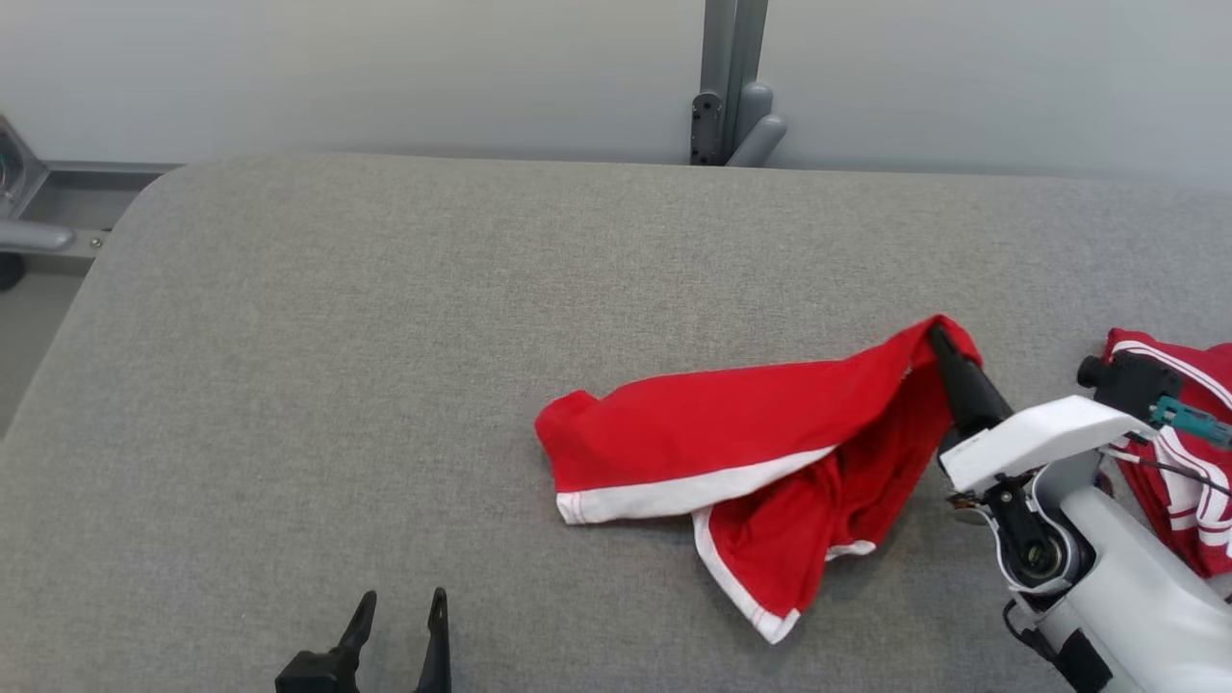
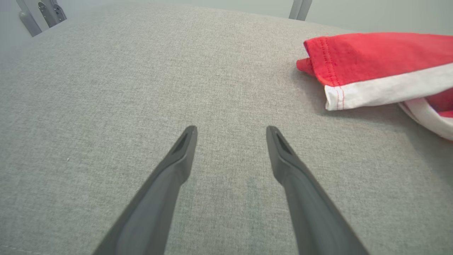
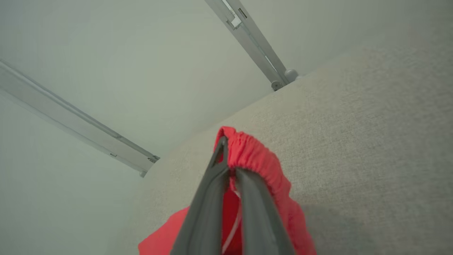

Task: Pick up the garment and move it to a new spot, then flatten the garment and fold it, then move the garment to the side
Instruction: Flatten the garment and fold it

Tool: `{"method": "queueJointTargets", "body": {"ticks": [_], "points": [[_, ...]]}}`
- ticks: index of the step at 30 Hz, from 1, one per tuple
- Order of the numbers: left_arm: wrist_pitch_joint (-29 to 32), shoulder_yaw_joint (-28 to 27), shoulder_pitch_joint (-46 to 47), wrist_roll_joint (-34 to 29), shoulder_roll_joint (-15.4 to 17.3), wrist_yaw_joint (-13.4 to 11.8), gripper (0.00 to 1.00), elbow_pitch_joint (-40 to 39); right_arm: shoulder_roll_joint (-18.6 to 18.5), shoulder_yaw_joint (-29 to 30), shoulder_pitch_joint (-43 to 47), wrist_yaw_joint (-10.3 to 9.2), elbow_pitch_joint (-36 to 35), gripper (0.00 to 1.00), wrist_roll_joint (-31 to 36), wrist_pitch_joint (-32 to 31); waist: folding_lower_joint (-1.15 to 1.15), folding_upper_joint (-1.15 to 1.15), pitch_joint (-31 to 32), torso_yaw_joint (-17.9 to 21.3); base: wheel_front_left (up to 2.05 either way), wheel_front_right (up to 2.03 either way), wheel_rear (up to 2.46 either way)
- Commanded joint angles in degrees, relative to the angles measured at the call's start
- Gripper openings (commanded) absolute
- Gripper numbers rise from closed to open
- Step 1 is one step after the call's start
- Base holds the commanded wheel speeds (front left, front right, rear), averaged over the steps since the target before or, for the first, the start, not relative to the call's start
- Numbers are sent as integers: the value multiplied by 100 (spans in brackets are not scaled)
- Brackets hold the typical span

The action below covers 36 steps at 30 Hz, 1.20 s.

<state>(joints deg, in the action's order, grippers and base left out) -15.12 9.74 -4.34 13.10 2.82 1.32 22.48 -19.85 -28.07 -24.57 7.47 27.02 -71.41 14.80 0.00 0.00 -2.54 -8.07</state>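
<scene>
Wide grey fabric desk (image 1: pixel 385 337); the red cotton shorts with white trim (image 1: pixel 731 433) lie right of centre, waistband end lifted, because the right pincer (image 1: pixel 938 339) is clenched on it, probably to carry them. The left pincer (image 1: pixel 402 599) waits released, empty.

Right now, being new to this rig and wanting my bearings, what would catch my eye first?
The red shorts with white trim, crumpled right of centre on the grey table, one end lifted by the right gripper, shut on the waistband. A second red garment lies at the table's right edge; the left gripper hangs open at the lower left.
</scene>
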Motion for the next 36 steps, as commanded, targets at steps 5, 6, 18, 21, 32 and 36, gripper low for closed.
{"method": "queueJointTargets", "body": {"ticks": [5, 6, 18, 21, 32, 36], "points": [[1, 77, 194, -12, 18, -6, 100, -2, 240, 277, -552, 2, 1800, 45, 998, 38, 0, 0, -189, -205, 0, 0, 0], [1, 77, 194, -12, 18, -6, 100, -2, 240, 277, -552, 2, 1800, 45, 998, 38, 0, 0, -189, -205, 0, 0, 0], [1, -125, 21, 39, 18, -52, 100, -105, 611, 986, 41, 2, 1620, 100, 3061, 38, 0, 0, 144, 204, 0, 0, 0], [1, -142, 12, 52, 18, -52, 100, -127, 691, 1195, 427, 2, 1222, 100, 3535, 37, 0, 0, 224, 396, 0, 0, 0], [1, -131, 94, 80, 18, -41, 100, -266, 1014, 1647, 1490, 2, -977, 100, 5049, 38, 0, 0, 268, 830, 0, 0, 0], [1, -116, 143, 100, 19, -16, 100, -274, 1178, 1756, 1807, 2, -1617, 100, 5567, 38, 0, 0, 266, 901, 0, 0, 0]]}}
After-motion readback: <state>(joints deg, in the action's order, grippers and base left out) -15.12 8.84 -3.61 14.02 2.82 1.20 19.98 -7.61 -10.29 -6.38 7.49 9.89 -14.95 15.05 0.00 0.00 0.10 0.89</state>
